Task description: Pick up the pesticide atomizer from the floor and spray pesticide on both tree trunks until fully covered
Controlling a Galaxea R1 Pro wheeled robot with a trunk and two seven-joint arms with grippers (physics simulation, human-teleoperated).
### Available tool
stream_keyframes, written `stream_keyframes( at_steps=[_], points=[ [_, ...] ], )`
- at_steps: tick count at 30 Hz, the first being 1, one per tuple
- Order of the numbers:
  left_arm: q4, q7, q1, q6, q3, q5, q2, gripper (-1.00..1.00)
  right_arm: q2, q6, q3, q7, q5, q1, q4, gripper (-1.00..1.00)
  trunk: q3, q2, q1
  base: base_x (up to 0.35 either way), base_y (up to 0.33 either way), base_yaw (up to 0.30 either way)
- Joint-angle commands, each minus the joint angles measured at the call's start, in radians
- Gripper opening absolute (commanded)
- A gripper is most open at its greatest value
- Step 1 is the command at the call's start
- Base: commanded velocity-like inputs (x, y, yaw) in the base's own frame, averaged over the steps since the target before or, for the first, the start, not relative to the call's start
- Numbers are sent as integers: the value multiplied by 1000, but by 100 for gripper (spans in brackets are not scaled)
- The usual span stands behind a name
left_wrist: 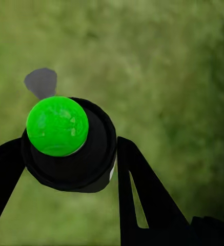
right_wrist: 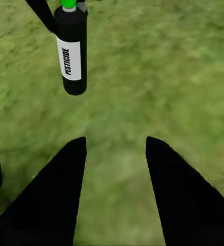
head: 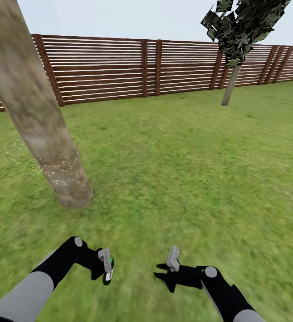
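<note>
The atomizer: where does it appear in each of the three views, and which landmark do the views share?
Head view: the atomizer is low and left of centre, in the left gripper.
Left wrist view: seen from the top end, green cap between the fingers.
Right wrist view: near the upper left, "PESTICIDE" label readable.
Shared landmark: the lawn.
</note>
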Motion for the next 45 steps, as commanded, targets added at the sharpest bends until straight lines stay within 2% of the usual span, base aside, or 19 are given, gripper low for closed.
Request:
stream_keyframes(
  at_steps=[1,2,5,8,11,14,17,21,25,29,32,39,42,45],
  points=[
    [-3,-3,-1,11,-5,1,-1,-100,2,-6,1,1,9,0,-14,-100,-1,0,0,0,0,0],
    [-3,-3,-1,12,-7,1,-4,-100,4,-5,5,2,13,0,-26,-100,-1,0,0,0,0,0],
    [-4,-3,-2,13,-8,-10,-23,-100,9,-3,85,3,54,0,-55,-100,-1,0,0,0,0,0],
    [-4,-2,-2,14,-6,-53,-40,-100,12,0,103,3,60,0,-83,-100,-1,0,0,0,0,0],
    [-4,-1,-2,13,-4,-75,-53,-100,25,0,105,3,61,0,-97,-100,-1,0,0,0,0,0],
    [-3,-1,-2,9,-3,-76,-63,-100,26,1,106,3,61,0,-107,-100,-1,0,0,0,0,0],
    [-2,-2,-1,3,-4,-75,-84,-100,27,-1,105,3,61,0,-108,-100,-1,0,0,0,0,0],
    [9,-10,0,-61,-3,-65,-92,-100,24,-2,103,3,63,0,-106,-100,-1,0,0,0,0,0],
    [58,-12,0,-78,-3,-65,-116,-100,24,-3,103,3,64,0,-101,-100,-1,0,0,0,0,0],
    [65,-15,0,-132,-3,-62,-135,-100,22,-4,103,2,65,0,-98,-100,-1,0,0,0,0,0],
    [67,-17,0,-143,-3,-63,-155,-100,22,-4,103,2,66,0,-97,-100,-1,0,0,0,0,0],
    [79,-20,0,-152,-4,-65,-169,-100,22,-4,103,0,66,0,-97,-100,-1,0,0,0,0,0],
    [79,-58,0,-157,-3,-66,-172,-100,22,-4,103,0,67,0,-97,-100,-1,0,0,0,0,0],
    [79,-66,0,-158,-3,-65,-173,-100,22,-4,103,0,67,0,-97,-100,-1,0,0,0,0,0]
  ],
)
